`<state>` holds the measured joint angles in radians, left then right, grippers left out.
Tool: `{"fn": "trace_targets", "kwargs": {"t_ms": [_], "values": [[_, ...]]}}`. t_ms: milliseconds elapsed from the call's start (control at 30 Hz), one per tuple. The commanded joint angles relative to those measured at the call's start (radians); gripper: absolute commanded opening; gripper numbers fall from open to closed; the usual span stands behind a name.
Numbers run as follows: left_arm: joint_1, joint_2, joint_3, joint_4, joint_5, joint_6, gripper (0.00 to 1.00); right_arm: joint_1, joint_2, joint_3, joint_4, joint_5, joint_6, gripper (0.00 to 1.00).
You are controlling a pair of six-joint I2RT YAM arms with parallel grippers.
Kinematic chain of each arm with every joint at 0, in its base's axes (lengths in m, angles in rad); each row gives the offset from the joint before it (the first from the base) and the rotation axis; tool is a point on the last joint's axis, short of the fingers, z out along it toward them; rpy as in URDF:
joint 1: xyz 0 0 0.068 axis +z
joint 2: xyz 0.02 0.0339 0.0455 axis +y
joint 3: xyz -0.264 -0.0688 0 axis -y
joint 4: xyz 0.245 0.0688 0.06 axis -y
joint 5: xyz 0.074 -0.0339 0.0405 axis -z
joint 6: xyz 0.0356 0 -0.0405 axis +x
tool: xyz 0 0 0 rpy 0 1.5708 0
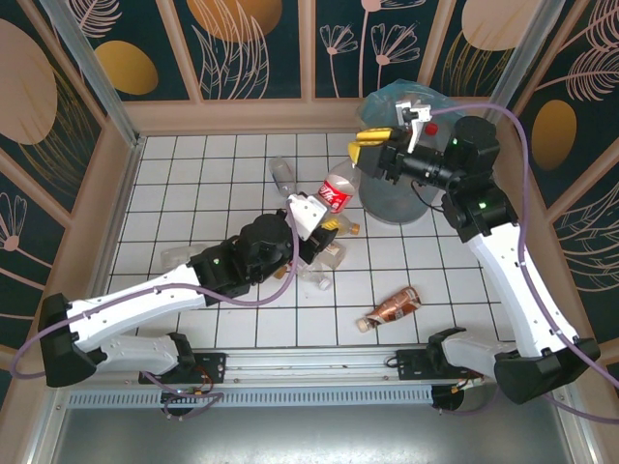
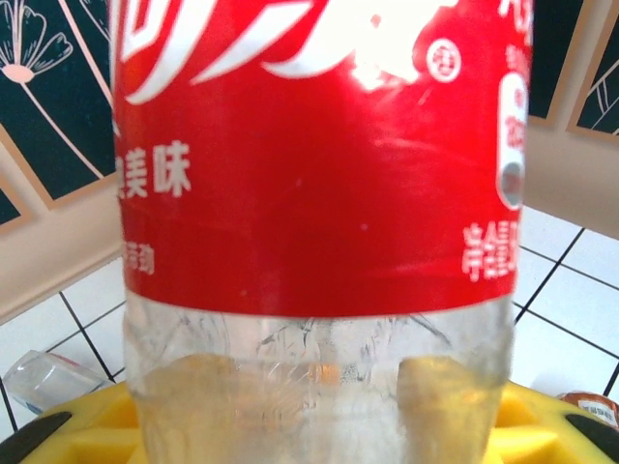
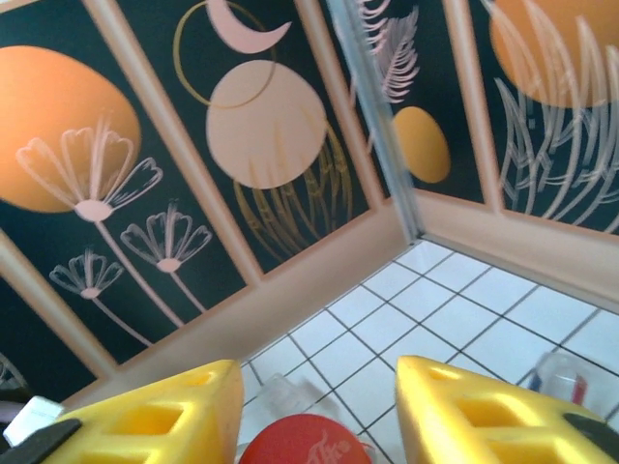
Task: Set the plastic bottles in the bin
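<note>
One red-labelled bottle (image 2: pixel 319 193), clenched in the left gripper (image 2: pixel 309 396), sits just left of the bin (image 1: pixel 397 200); the right gripper (image 3: pixel 317 375) is released near the bin's rim.

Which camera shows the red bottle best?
The left wrist view: the red bottle is close up, label and clear bottom sharp. The top view shows it small, from above. In the right wrist view, a red patch at the bottom edge may be it.

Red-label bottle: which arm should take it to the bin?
Left. Its end effector is shut on the red-label bottle, close to the bin. The right end effector hovers open at the bin's rim, holding nothing.
</note>
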<state>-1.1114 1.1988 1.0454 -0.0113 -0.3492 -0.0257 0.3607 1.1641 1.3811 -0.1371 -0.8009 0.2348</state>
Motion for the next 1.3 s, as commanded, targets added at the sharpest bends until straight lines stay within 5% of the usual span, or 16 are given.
{"fn": "trace_targets", "kwargs": {"t_ms": [0,167,467,633,833,1033,1267], "values": [[0.003,-0.055,-0.021,0.106,-0.017,0.012,0.46,0.012,0.008,0.041,0.031,-0.108,0.023,0.39],[0.003,-0.054,-0.016,0.090,-0.030,0.017,0.46,0.028,0.013,0.036,0.085,-0.220,0.061,0.36],[0.002,-0.067,-0.023,0.110,-0.024,0.019,0.46,0.034,0.012,0.053,0.060,-0.200,0.059,0.50],[0.003,-0.070,-0.031,0.108,-0.031,0.022,0.46,0.039,0.016,0.053,0.077,-0.219,0.066,0.21],[0.002,-0.099,-0.051,0.124,-0.069,0.008,0.59,0.044,0.011,0.067,0.081,-0.188,0.061,0.06],[0.003,-0.128,-0.061,0.132,-0.131,-0.002,0.90,0.046,-0.009,0.124,0.052,0.021,0.035,0.00],[0.003,-0.167,-0.067,0.147,-0.153,-0.014,0.95,0.046,0.006,0.306,-0.058,0.547,-0.058,0.00]]}}
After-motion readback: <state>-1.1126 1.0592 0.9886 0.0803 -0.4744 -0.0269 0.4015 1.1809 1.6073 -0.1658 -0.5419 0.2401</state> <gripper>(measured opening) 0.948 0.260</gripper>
